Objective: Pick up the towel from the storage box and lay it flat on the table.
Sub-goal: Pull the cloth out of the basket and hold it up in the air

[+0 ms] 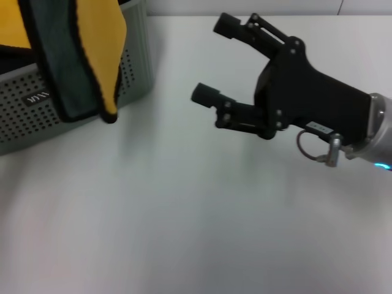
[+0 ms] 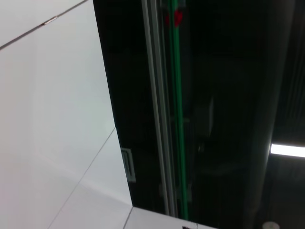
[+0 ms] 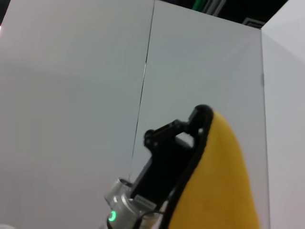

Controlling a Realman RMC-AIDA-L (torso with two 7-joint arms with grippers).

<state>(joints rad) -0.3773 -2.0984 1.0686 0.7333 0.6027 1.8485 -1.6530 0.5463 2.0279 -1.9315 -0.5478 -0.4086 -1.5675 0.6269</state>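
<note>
The towel point(image 1: 73, 55) hangs folded in the air at the top left of the head view, dark green face with yellow face beside it, black border; its lower end dangles in front of the storage box point(image 1: 131, 67). The box is grey-green and perforated, with a black label point(image 1: 38, 97). The left gripper is above the head view's frame; in the right wrist view it point(image 3: 198, 117) is shut on the towel's point(image 3: 219, 186) upper edge. My right gripper point(image 1: 213, 59) is open and empty over the white table point(image 1: 184, 214), to the right of the box.
Another yellow-and-black cloth point(image 1: 12, 27) lies inside the box behind the hanging towel. The left wrist view shows only white wall panels point(image 2: 47, 95) and a dark ceiling.
</note>
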